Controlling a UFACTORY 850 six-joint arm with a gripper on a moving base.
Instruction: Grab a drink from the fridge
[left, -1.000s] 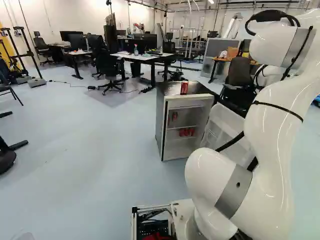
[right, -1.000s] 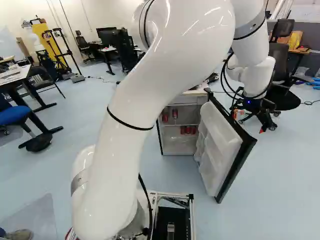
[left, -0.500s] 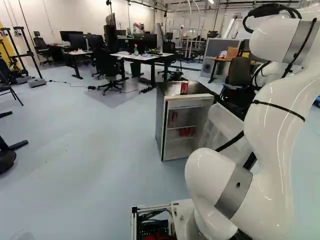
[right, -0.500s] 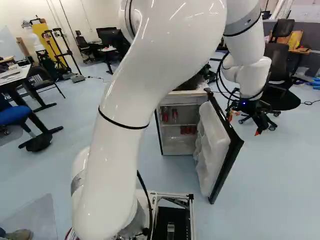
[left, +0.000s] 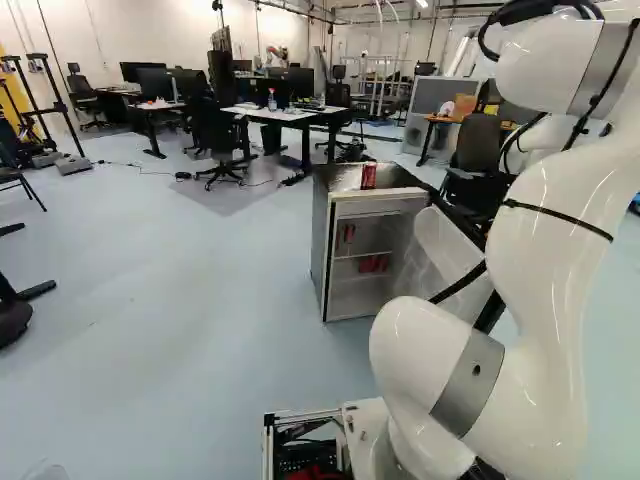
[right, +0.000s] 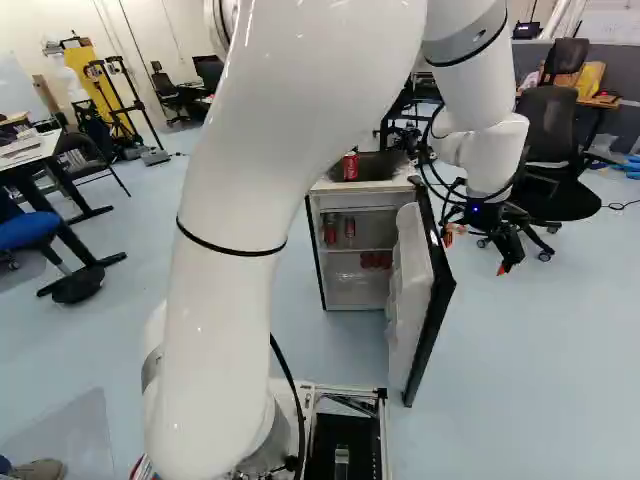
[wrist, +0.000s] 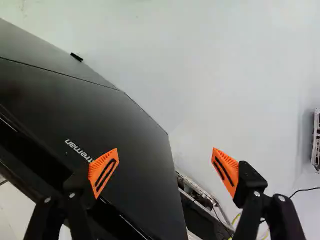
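The red cans (right: 376, 260) you wanted stood on a shelf inside the fridge (left: 321, 240), with two more cans (right: 340, 230) on the shelf above and another can (right: 350, 166) on top. To their right, the door (right: 408, 290) stood open, swung out to the near side. Your claw (wrist: 165, 167) was beyond it, on the right, spread wide and holding nothing; one orange pad (wrist: 103, 172) showed over the door's dark outer face, though you couldn't tell whether it touched. The main danger was that side: a push leftward could have swung the door towards shut and blocked your reach. Cutting the turn around its near edge too tightly could have snagged a finger or the wrist.
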